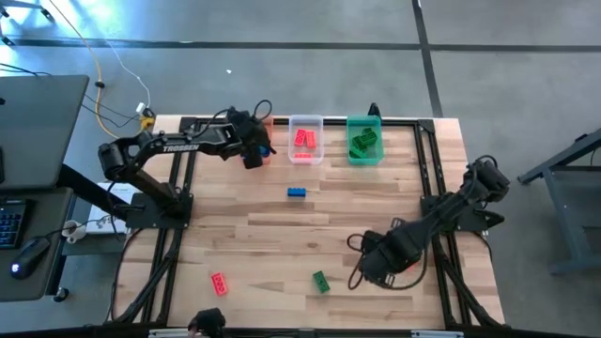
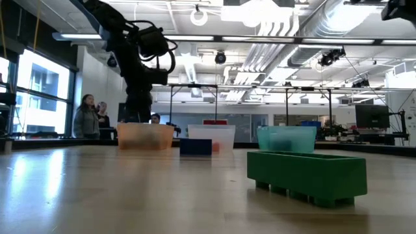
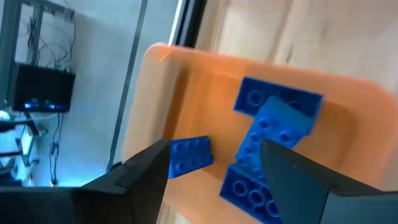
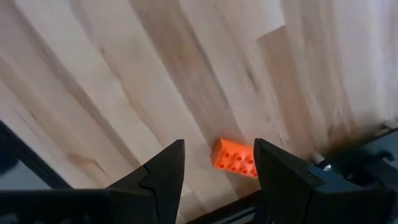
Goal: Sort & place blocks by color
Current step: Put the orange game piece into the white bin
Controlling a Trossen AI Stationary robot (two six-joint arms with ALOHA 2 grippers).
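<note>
Here my left gripper (image 3: 214, 171) hangs, jaws wide, over studded blue blocks (image 3: 273, 127) piled in the orange bin (image 3: 180, 93); my right gripper (image 4: 219, 163), jaws wide, frames an orange-red block (image 4: 235, 158) at the desk (image 1: 376, 202) edge.

Dark arms, black cables (left arm (image 1: 178, 145) lettered, seemingly "TROSSEN").

Orange bin (image 1: 266, 131): mostly hidden under the left gripper (image 1: 254, 150) in the high view.
Blue bricks (image 3: 273, 134) in the orange bin: lowest one cut off by the frame edge.
Red brick (image 4: 235, 158): partly hidden behind a right gripper (image 4: 217, 167) finger.
People (image 2: 91, 117) beyond the orange bin: too small to tell detail.
</note>
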